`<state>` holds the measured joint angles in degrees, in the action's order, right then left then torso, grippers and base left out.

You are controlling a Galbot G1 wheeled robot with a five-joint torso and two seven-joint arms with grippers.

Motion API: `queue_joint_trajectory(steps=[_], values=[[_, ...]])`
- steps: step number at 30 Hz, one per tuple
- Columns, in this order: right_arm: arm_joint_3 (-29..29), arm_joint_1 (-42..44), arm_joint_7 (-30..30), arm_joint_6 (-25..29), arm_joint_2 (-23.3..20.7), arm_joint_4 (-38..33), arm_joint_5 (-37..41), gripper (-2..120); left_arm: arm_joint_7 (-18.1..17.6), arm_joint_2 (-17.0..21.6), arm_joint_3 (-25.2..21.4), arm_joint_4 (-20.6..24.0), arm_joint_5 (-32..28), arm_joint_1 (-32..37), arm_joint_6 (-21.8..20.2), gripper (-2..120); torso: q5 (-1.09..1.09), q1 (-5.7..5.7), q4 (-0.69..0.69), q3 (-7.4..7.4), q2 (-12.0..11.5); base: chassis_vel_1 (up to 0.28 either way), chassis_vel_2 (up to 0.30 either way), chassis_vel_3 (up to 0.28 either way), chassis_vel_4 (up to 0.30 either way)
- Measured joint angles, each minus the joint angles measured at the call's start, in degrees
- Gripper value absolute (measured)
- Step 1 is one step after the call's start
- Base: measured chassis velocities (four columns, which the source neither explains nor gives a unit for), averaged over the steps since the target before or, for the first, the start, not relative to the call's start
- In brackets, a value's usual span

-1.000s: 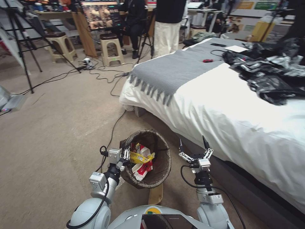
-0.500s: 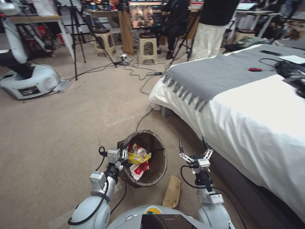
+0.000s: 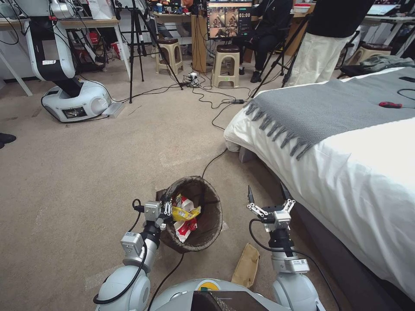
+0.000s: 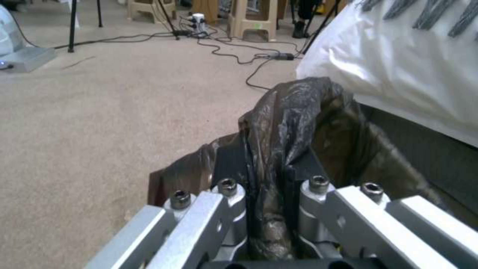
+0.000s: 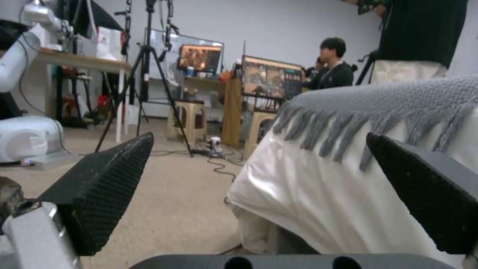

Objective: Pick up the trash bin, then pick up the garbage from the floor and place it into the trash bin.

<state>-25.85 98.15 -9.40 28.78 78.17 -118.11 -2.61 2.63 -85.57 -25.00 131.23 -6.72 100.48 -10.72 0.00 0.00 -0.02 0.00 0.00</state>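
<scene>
Paper bag: tan, flat on carpet just ahead of your base, between the two arms, near the bin's right side.
Left pincer: you've got it clenched on the trash bin's near-left rim; in left wrist view the dark brown liner is bunched between the fingers.
Trash bin: round, brown-bagged, tilted w/ mouth toward you, held at floor level front-left of centre; can't tell if it clears the carpet.
Garbage in bin: red-and-white cup pieces and a yellow wrapper sit inside, wrapper right by the left pincer.
Right pincer: released, black fingertips spread wide, nothing between them; hovers low beside the bed edge, right of the bin, apart from it.
Cable: black, runs on the carpet from behind the bin toward the bed corner.
Bed: white cover w/ grey fringed throw, on your right.
Far left: white robot base on the carpet.
Far back: stools, tripod, monitor.
</scene>
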Motion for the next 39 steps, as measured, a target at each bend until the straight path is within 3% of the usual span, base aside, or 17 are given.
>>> queue_joint_trajectory(steps=[3, 5, 6, 9, 17, 23, 29, 35, 37, 39], values=[[0.10, 0.68, -0.53, -4.76, -0.46, -2.24, 1.23, 100, -0.04, -0.02, 0.08, 0.00, 0.07, -0.02, 0.05, 8, 0.00, 0.00, 0.01, 0.00, 0.00, 0.000, 0.000, 0.000, 0.000], [1.00, 1.81, -3.33, -13.35, -1.04, -5.88, 4.13, 100, -0.06, -0.03, 0.11, 0.00, 0.08, -0.02, 0.10, 8, 0.00, 0.00, 0.01, 0.00, 0.00, 0.000, 0.000, 0.000, 0.000], [1.00, 1.81, -3.33, -13.35, -1.04, -5.88, 4.13, 100, -0.06, -0.03, 0.11, 0.00, 0.08, -0.02, 0.10, 8, 0.00, 0.00, 0.01, 0.00, 0.00, 0.000, 0.000, 0.000, 0.000], [1.87, 2.32, -7.25, -23.85, -1.98, -8.78, 7.89, 100, -0.06, 0.01, -0.07, -0.05, 0.05, -0.02, 0.16, 8, 0.00, 0.00, 0.01, 0.00, 0.00, 0.000, 0.000, 0.000, 0.000], [2.20, 2.37, -9.16, -28.75, -2.80, -10.17, 11.28, 100, -0.06, 0.02, -0.11, -0.19, 0.05, -0.02, 0.19, 8, 0.00, 0.00, 0.02, 0.00, 0.00, 0.000, 0.000, 0.000, 0.000], [2.96, 3.28, -12.87, -39.13, -5.18, -13.06, 23.75, 100, -0.06, 0.08, -0.15, -0.79, 0.06, 0.00, 0.38, 8, 0.00, 0.00, 0.02, 0.00, 0.00, 0.000, 0.000, 0.000, 0.000], [3.23, 3.42, -14.92, -42.71, -6.74, -13.96, 28.52, 100, -0.05, 0.11, 0.03, -1.04, 0.11, 0.03, 0.45, 8, 0.00, 0.00, 0.01, 0.00, 0.00, 0.000, 0.000, 0.000, 0.000], [4.03, 4.43, -18.65, -45.60, -13.06, -12.99, 32.62, 100, -0.03, -0.04, 0.56, -1.49, 0.37, 0.03, 0.69, 8, 0.01, 0.00, 0.02, 0.00, 0.00, 0.000, 0.000, 0.000, 0.000], [3.95, 5.43, -18.39, -48.15, -15.11, -13.12, 34.65, 100, -0.02, -0.07, 0.56, -1.61, 0.45, -0.01, 0.71, 8, 0.01, 0.00, 0.00, 0.00, 0.00, 0.000, 0.000, 0.000, 0.000], [3.81, 5.94, -19.59, -54.18, -18.59, -13.31, 39.25, 100, -0.02, -0.23, 0.60, -1.87, 0.65, -0.24, 0.71, 8, 0.02, 0.00, 0.01, 0.00, 0.00, 0.000, 0.000, 0.000, 0.000]])
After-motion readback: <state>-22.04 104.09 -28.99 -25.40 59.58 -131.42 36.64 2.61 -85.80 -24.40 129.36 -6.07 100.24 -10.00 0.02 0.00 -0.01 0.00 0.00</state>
